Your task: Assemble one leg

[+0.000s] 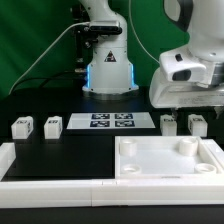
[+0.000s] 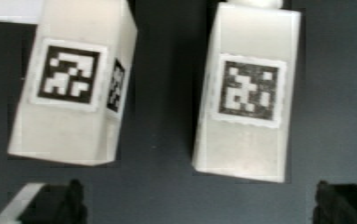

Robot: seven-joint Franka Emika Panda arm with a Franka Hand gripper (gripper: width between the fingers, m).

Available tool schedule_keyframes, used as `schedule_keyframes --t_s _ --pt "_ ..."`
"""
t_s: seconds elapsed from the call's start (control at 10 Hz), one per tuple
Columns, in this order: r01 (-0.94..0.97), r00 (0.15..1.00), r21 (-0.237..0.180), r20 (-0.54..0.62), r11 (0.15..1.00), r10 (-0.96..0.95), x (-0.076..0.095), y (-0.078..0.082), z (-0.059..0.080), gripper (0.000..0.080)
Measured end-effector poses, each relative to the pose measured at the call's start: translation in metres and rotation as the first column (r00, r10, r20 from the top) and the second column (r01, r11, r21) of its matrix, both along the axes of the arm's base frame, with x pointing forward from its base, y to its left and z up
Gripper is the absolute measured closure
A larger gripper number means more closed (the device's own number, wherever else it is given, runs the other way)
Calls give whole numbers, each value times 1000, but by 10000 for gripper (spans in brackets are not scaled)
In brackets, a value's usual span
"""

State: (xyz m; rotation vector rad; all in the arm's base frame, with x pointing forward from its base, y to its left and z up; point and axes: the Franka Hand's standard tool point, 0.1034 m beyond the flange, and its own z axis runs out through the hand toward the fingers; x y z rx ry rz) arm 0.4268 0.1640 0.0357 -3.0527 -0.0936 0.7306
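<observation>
In the exterior view, four legs sat in a row on the black table (image 1: 70, 150), two on either side of the marker board (image 1: 110, 122). The far-left leg (image 1: 20, 127) and inner-left leg (image 1: 51, 125) were on the exterior view's left. The inner-right leg (image 1: 169, 124) and far-right leg (image 1: 197, 124) were on its right. All four were well apart from the tabletop (image 1: 165, 178) in front and from the white rail (image 1: 50, 187) along the near edge. Each leg looked short and blocky, with a marker facing the camera. Their long axes seemed to run away from the camera toward the robot's base, so their length was hard to judge. The arm (image 1: 190, 65) hung over the right-hand pair. Its top was cut off by the frame, but its white underside was in view.

In the wrist view, two legs lay flat side by side, close but apart, with markers facing up at the camera. Their long axes ran nearly parallel, splaying slightly, and crossed the line between the fingertips. The sharp-marker leg (image 2: 77, 90) showed a second marker on its side face, seen at a slant. The blurred-marker leg (image 2: 249, 95) was too soft to read. The far ends of both were cut off by the frame. I could not tell which of the two was which in the exterior view. The gripper (image 2: 196, 208) was spread wide with nothing in it. Only its dark fingertips (image 2: 50, 205) showed, just short of the legs' near ends, and its height above the table was unclear.
</observation>
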Motion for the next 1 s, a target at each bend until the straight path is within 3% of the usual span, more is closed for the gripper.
schedule_keyframes --t_s 0.2,0.3,0.4,0.6,1.0 --pt "-21 978 -29 -210 999 14 -11 2 0 151" --pt "-22 968 -31 -250 999 13 -8 4 -4 151" --pt "-31 942 -44 -336 999 15 -15 0 -2 151" --pt "-28 947 -41 -322 999 13 -11 1 -6 151" --pt "-27 938 -54 -346 998 7 -21 12 -13 151"
